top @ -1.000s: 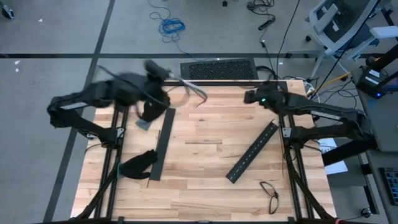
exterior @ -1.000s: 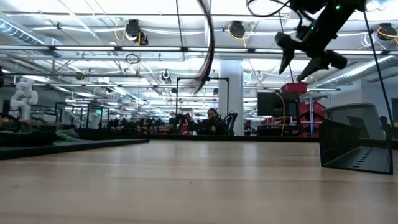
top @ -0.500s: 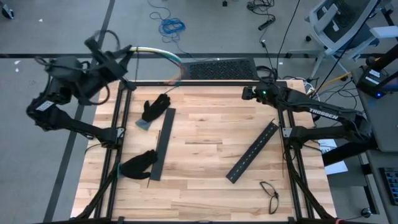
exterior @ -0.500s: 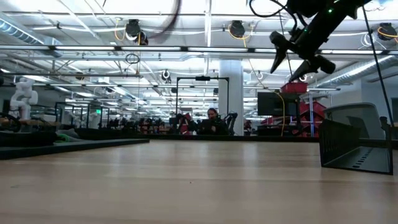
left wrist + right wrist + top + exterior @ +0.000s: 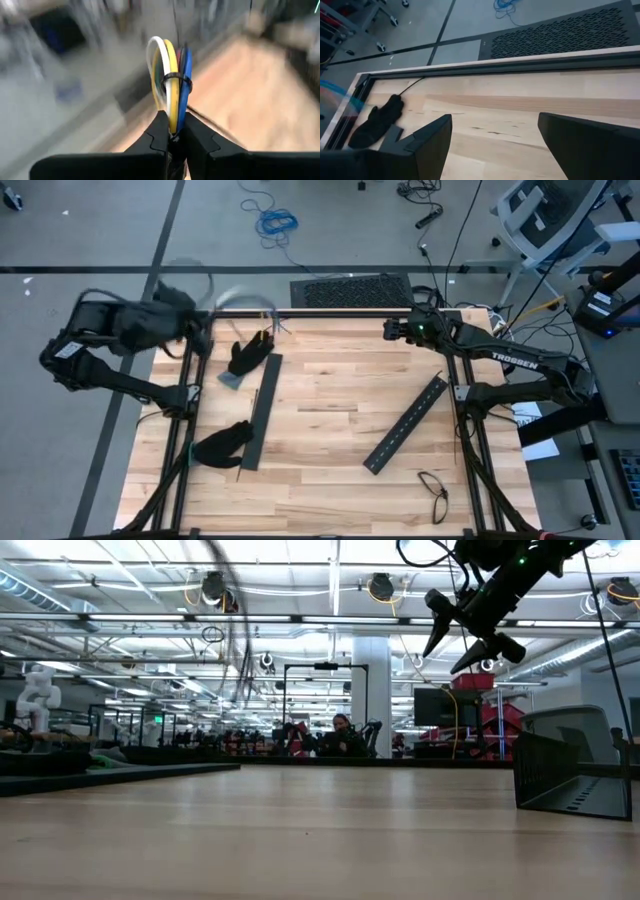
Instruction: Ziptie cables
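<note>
While the left hand (image 5: pixel 170 131) is closed tightly on the cables (image 5: pixel 171 80), the bundle stands straight out from between its two fingers. In the left wrist view the white, yellow, red and blue wires lie side by side, and a dark ziptie (image 5: pixel 176 79) goes around them just beyond the fingertips. So the tying looks already done, at least at this one place; whether the ziptie is pulled fully tight, or whether its tail is cut, cannot be told.

In the high view the left hand (image 5: pixel 190 320) is off the desk (image 5: pixel 330 410), beyond its far left corner, and the cables (image 5: pixel 250 308) trail from it toward that corner as a blurred arc.

The right hand (image 5: pixel 388 329) waits above the far edge of the desk with its fingers spread wide, and nothing is between them. In the right wrist view only bare wood and a black glove (image 5: pixel 375 122) lie ahead of it.

What is probably left is to put the tied bundle down on the desk and let it go. If a second tie is wanted farther from the left hand, that step is not yet begun.
</note>
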Robot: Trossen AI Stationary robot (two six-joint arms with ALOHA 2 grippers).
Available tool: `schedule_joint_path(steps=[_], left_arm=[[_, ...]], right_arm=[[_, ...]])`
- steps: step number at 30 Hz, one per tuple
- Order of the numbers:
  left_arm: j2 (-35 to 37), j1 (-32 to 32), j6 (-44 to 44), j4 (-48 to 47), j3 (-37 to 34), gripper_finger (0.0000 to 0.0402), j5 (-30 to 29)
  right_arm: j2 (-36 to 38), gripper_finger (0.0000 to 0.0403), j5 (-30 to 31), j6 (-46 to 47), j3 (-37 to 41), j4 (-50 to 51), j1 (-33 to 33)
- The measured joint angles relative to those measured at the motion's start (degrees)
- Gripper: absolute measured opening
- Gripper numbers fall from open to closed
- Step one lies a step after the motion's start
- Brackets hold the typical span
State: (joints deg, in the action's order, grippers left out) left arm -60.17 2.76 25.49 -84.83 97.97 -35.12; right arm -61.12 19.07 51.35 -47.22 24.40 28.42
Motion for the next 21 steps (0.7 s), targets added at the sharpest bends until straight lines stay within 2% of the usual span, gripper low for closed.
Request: schedule_joint_path(steps=[2, 4, 8, 10, 13, 16, 21], left_arm=[[-1.61, 0.02, 5.72, -6.29, -0.75, 0.0035, 6.73], [-2.46, 0.04, 6.36, -3.82, -2.62, 0.0035, 16.61], [-5.34, 0.12, 8.60, -5.30, -2.09, 0.0035, 35.23], [-6.06, 0.22, 9.46, -5.12, -1.91, 0.0035, 41.77], [-5.53, 0.22, 15.53, -5.16, -1.16, 0.0035, 42.68], [-2.34, 0.22, 22.17, -5.05, -0.55, 0.0035, 40.02], [5.61, 0.11, 39.18, -4.95, -0.41, 0.0034, 27.42]], right_arm=[[0.00, 0.0295, 0.01, -0.22, 0.00, -0.01, 0.00], [0.00, 0.0295, 0.00, -1.24, 0.00, -0.28, 0.00], [0.00, 0.0295, 0.02, -1.73, 0.00, -0.18, 0.00], [0.00, 0.0295, -0.03, -2.38, 0.00, -0.19, -0.02], [0.00, 0.0295, -1.11, -2.82, 0.00, 0.25, -0.04], [0.00, 0.0295, -2.12, -3.62, 0.00, 0.60, -0.29], [0.00, 0.0295, -2.86, -4.54, 0.00, 0.12, -0.39]])
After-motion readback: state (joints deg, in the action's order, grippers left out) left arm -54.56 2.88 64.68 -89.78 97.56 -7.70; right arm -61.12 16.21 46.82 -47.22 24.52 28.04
